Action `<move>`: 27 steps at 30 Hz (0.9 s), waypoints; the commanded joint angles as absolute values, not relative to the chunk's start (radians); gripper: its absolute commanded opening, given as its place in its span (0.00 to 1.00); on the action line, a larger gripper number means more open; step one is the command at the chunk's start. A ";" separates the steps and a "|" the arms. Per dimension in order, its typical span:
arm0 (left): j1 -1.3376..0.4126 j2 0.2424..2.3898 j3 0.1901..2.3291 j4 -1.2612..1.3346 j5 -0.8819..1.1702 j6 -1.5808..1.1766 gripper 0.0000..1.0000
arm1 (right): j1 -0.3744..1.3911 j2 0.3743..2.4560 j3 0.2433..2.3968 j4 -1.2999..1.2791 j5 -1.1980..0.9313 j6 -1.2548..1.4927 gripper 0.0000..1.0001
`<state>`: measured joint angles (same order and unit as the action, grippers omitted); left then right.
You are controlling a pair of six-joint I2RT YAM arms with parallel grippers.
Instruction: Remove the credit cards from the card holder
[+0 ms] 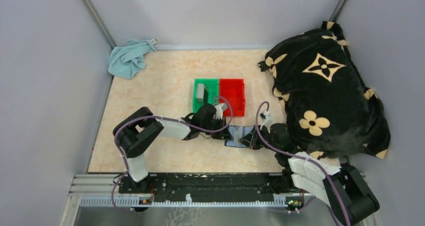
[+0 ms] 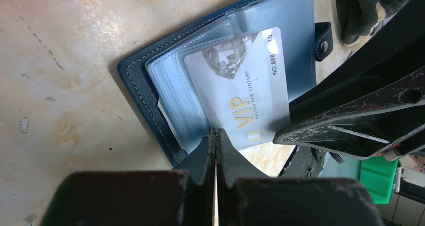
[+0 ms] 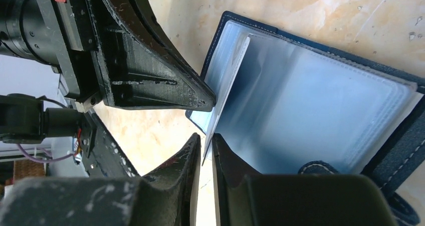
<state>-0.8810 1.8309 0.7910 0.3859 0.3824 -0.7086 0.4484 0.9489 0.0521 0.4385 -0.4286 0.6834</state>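
The navy card holder lies open on the table, its clear sleeves fanned out. A silver credit card with gold "VIP" lettering sticks partway out of one sleeve. My left gripper is shut, pinching the near edge of a sleeve leaf beside that card. My right gripper has its jaws a narrow gap apart, with the card's thin lower edge between the tips and not clamped. In the top view both grippers, left and right, meet over the card holder.
A green bin holding a grey box and a red bin stand just behind the wallet. The black flower-patterned blanket is heaped on the right. A light blue cloth lies at the far left corner.
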 commanded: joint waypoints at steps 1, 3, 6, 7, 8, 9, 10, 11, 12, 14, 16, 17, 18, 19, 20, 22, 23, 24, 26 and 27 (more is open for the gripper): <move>-0.888 1.872 0.796 0.342 0.369 -0.696 0.00 | 0.441 0.894 0.073 0.438 -0.430 0.669 0.12; -0.887 1.874 0.797 0.342 0.370 -0.696 0.00 | 0.437 0.878 0.075 0.416 -0.425 0.663 0.10; -0.887 1.877 0.799 0.342 0.371 -0.696 0.00 | 0.430 0.860 0.076 0.391 -0.423 0.658 0.12; -0.887 1.878 0.799 0.343 0.372 -0.696 0.00 | 0.428 0.856 0.076 0.386 -0.423 0.655 0.11; -0.887 1.878 0.798 0.344 0.371 -0.698 0.00 | 0.426 0.855 0.075 0.385 -0.425 0.656 0.06; -0.888 1.878 0.797 0.344 0.371 -0.698 0.00 | 0.425 0.856 0.075 0.384 -0.425 0.656 0.01; -0.887 1.878 0.797 0.344 0.371 -0.699 0.00 | 0.425 0.857 0.074 0.383 -0.426 0.655 0.00; -0.888 1.878 0.795 0.344 0.371 -0.697 0.00 | 0.425 0.855 0.074 0.382 -0.426 0.654 0.00; -0.887 1.876 0.795 0.344 0.371 -0.697 0.00 | 0.424 0.855 0.076 0.379 -0.425 0.653 0.00; -0.887 1.873 0.792 0.342 0.367 -0.698 0.00 | 0.423 0.847 0.083 0.356 -0.413 0.646 0.00; -0.888 1.868 0.791 0.343 0.366 -0.697 0.00 | 0.420 0.828 0.096 0.320 -0.397 0.634 0.00; -0.887 1.863 0.791 0.340 0.364 -0.696 0.00 | 0.418 0.817 0.103 0.299 -0.390 0.626 0.00; -0.888 1.859 0.792 0.339 0.362 -0.695 0.00 | 0.414 0.805 0.112 0.277 -0.383 0.618 0.00; -0.887 1.856 0.791 0.338 0.360 -0.694 0.00 | 0.411 0.787 0.121 0.253 -0.378 0.611 0.00; -0.887 1.851 0.792 0.336 0.358 -0.693 0.00 | 0.406 0.773 0.128 0.231 -0.373 0.603 0.00; -0.887 1.848 0.792 0.335 0.355 -0.692 0.00 | 0.394 0.749 0.145 0.186 -0.364 0.589 0.00; -0.887 1.848 0.793 0.334 0.356 -0.692 0.00 | 0.389 0.737 0.150 0.166 -0.362 0.583 0.00; -0.887 1.849 0.793 0.334 0.356 -0.692 0.00 | 0.381 0.727 0.156 0.148 -0.360 0.577 0.00; -0.887 1.851 0.792 0.335 0.359 -0.694 0.00 | 0.366 0.707 0.168 0.113 -0.359 0.563 0.00; -0.887 1.849 0.790 0.336 0.359 -0.695 0.00 | 0.360 0.696 0.173 0.094 -0.358 0.558 0.00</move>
<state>-0.8810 1.8400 0.7982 0.3882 0.3889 -0.7109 0.3912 0.7403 0.1024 0.1421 -0.3779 0.6083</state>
